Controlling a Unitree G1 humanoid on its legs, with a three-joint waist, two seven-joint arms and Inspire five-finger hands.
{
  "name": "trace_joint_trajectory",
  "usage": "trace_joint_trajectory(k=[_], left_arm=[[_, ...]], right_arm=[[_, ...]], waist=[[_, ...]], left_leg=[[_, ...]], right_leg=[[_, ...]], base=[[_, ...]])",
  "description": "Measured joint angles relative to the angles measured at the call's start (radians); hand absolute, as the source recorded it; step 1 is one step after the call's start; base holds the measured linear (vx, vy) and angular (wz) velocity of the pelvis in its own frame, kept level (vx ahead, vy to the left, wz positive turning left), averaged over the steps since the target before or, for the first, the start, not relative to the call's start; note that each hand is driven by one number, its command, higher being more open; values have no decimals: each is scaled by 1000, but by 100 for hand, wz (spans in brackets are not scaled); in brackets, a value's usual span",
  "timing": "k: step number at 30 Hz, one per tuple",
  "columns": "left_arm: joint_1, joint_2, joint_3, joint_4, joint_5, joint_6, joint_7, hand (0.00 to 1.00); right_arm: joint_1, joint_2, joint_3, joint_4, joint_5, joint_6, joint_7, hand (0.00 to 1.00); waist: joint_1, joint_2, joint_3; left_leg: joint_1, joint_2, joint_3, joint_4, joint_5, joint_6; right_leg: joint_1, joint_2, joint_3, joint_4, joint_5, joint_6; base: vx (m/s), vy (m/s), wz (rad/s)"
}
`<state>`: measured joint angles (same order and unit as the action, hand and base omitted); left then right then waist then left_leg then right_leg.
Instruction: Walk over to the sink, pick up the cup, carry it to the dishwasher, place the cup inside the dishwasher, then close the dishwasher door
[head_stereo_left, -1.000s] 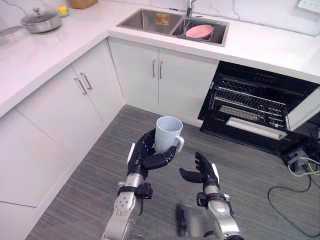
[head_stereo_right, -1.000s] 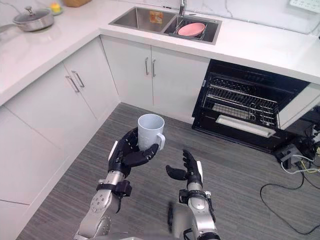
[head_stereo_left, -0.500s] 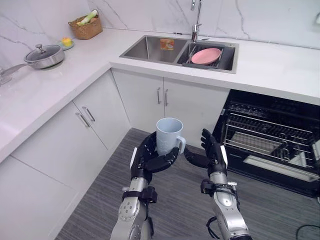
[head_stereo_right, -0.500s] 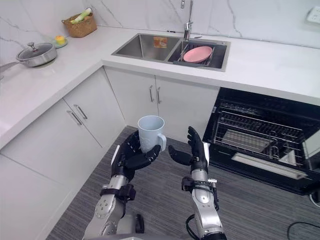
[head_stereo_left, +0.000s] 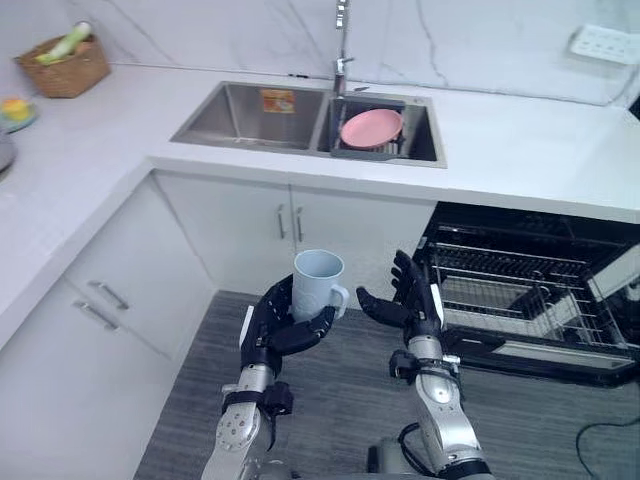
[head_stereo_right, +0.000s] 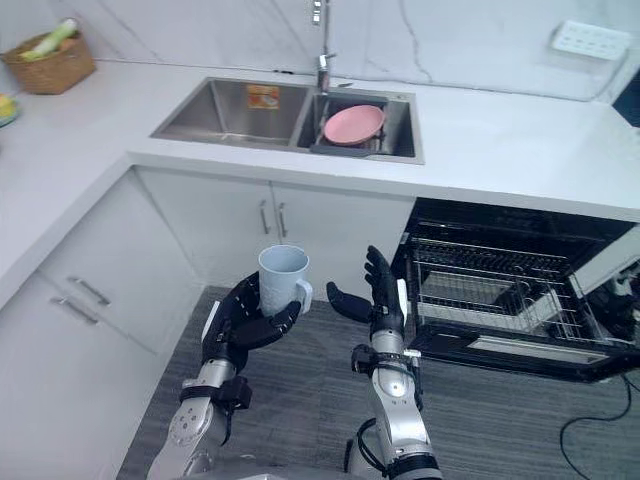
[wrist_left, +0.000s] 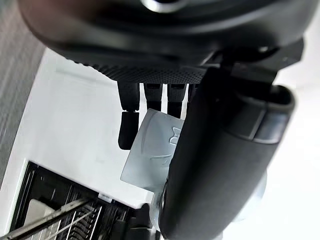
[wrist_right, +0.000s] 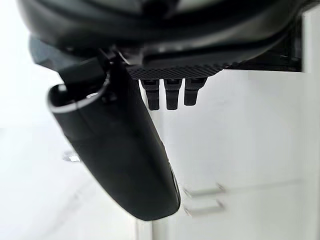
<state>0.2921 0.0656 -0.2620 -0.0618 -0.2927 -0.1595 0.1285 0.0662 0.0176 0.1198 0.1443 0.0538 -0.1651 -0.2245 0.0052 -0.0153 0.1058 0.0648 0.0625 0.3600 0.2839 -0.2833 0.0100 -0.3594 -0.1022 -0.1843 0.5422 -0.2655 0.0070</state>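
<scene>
1. Landmark. The double-basin sink (head_stereo_left: 232, 112) is set in the white countertop (head_stereo_left: 520, 150). All positions below are given from this sink, with left and right as the robot's own.

2. Task object. The cup (head_stereo_left: 318, 284) is pale blue-grey. It is in front of the sink and below the countertop edge, held in the air above the grey wood-grain floor (head_stereo_left: 330, 400). It stands upright with its mouth up. Its handle points to the right, away from the left basin side.

3. Left hand (head_stereo_left: 272, 328). The fingers and thumb are curled round the lower body of the cup and carry it. In the left wrist view the thumb (wrist_left: 220, 165) lies across the cup wall (wrist_left: 150, 150) and the fingertips wrap the far side.

4. Right hand (head_stereo_left: 410, 298). It is in front of the sink's right basin, just beside the cup handle and apart from it. The fingers are spread and nearly straight, the palm faces the cup, and it holds nothing. The right wrist view shows the same relaxed, empty spread.

5. Dishwasher (head_stereo_left: 530, 290). It sits under the countertop to the right of the sink. It stands open, with a wire rack (head_stereo_left: 510, 300) visible inside.

6. Other items.
- A pink plate (head_stereo_left: 371, 127) leans in the sink's right basin.
- The faucet (head_stereo_left: 342, 45) rises behind the divider of the sink.
- Two white cabinet doors (head_stereo_left: 290, 235) with vertical bar handles close the space directly below the sink.
- A wicker basket (head_stereo_left: 66, 66) stands on the countertop far left of the sink.
- A wall outlet (head_stereo_left: 605, 43) is on the wall behind and far right of the sink.
</scene>
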Motion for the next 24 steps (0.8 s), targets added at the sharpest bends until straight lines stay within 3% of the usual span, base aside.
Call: trace_joint_trajectory(k=[1, 2, 4, 5, 6, 7, 8, 9, 10, 12, 14, 16, 17, 18, 20, 21, 24], left_arm=[[-2, 1, 0, 0, 0, 0, 0, 30], [-12, -5, -2, 16, 2, -2, -3, 30], [-23, -36, -2, 53, 13, -1, -8, 30], [-29, -43, -1, 63, 19, 0, -8, 30], [-41, -53, -2, 83, 19, 6, -9, 30], [-34, -61, -2, 83, 19, 9, -13, 30], [-31, -66, -2, 82, 19, 9, -17, 30], [-21, -71, -3, 68, 19, 8, -23, 30], [-9, -80, -2, 47, 19, 0, -25, 30], [-3, -86, -2, 27, 19, -1, -30, 30], [1, -85, -2, 27, 19, -1, -32, 30], [8, -86, -2, 27, 19, -1, -32, 30], [9, -87, -1, 28, 18, -2, -31, 30], [13, -73, 1, 39, 19, 0, -28, 30], [-1, -51, 2, 41, 19, 1, -17, 30], [-2, -46, 4, 40, 19, 1, -14, 30], [1, -47, -2, 31, 19, 1, -13, 30]], right_arm=[[0, -3, 3, 0, 0, 0, 0, 90], [4, -12, 4, 1, 0, 0, 0, 90], [5, -37, 3, -1, 0, 3, 2, 90], [5, -43, 0, -3, 0, 3, 3, 90], [18, -51, -8, -8, 0, 4, 2, 90], [48, -52, -7, -37, 0, 6, -2, 90], [70, -52, -5, -66, 0, 6, -3, 90], [105, -51, -1, -133, 0, 5, -6, 90], [115, -47, 5, -187, 0, -1, -8, 90], [112, -39, 5, -229, 0, -13, -12, 90], [105, -34, 5, -236, 0, -20, -14, 90], [98, -36, 4, -228, 1, -20, -16, 90], [97, -37, 5, -218, 1, -21, -15, 90], [92, -31, 14, -172, 3, -18, -15, 90], [89, -26, 22, -131, 3, -15, -14, 90], [81, -22, 25, -113, 3, -10, -8, 90], [81, -13, 25, -113, 3, -9, 9, 90]], waist=[[-1, -3, -2], [-22, 10, -3], [-23, 60, -17], [-25, 67, -16], [-25, 74, -12], [-24, 75, -11], [-18, 74, -10], [-8, 77, -12], [-2, 78, -14], [11, 76, -16], [22, 70, -18], [28, 71, -19], [32, 86, -27], [34, 63, -39], [21, 36, -45], [29, 31, -44], [30, 27, -44]], left_leg=[[11, 2, 6, -2, -6, -10], [31, 12, -13, -5, -23, -36], [40, 61, -36, 3, -26, -58], [40, 72, -50, 24, -21, -66], [24, 99, -66, 134, -6, -86], [-16, 128, -77, 312, 48, -87], [-42, 143, -81, 404, 61, -91], [-90, 167, -86, 543, 52, -89], [-148, 181, -89, 616, 28, -68], [-222, 191, -108, 606, -14, -42], [-265, 168, -161, 481, -41, -35], [-276, 105, -261, 282, -36, -44], [-265, 75, -340, 139, 46, -62], [-226, 48, -322, 110, 106, -54], [-232, 12, -353, 142, 97, -46], [-226, 2, -344, 147, 90, -35], [-184, -12, -320, 127, 67, -16]], right_leg=[[3, 10, -19, -71, 58, -20], [37, 34, -41, -129, 188, -61], [65, 90, -46, -163, 182, -80], [80, 100, -45, -174, 178, -85], [140, 120, -44, -219, 175, -86], [214, 133, -31, -268, 174, -87], [252, 134, -20, -291, 172, -88], [310, 135, 7, -326, 165, -86], [345, 135, 36, -353, 155, -79], [366, 133, 81, -368, 136, -80], [376, 118, 133, -361, 117, -60], [369, 93, 188, -325, 87, -26], [346, 87, 229, -275, 59, 8], [336, 71, 274, -244, 38, 33], [342, 44, 316, -271, 43, 41], [350, 31, 335, -287, 57, 60], [374, 11, 358, -320, 68, 75]], base=[[363, -56, -22], [489, -61, -5], [531, -81, -22], [530, -136, -28], [423, -112, -21], [490, -95, -23], [302, -16, -39], [387, 35, -52], [283, 58, -59], [245, 126, -69], [187, 190, -77], [176, 247, -75], [201, 305, -90], [276, 354, -77], [244, 258, -46], [210, 200, -48], [155, 153, -40]])
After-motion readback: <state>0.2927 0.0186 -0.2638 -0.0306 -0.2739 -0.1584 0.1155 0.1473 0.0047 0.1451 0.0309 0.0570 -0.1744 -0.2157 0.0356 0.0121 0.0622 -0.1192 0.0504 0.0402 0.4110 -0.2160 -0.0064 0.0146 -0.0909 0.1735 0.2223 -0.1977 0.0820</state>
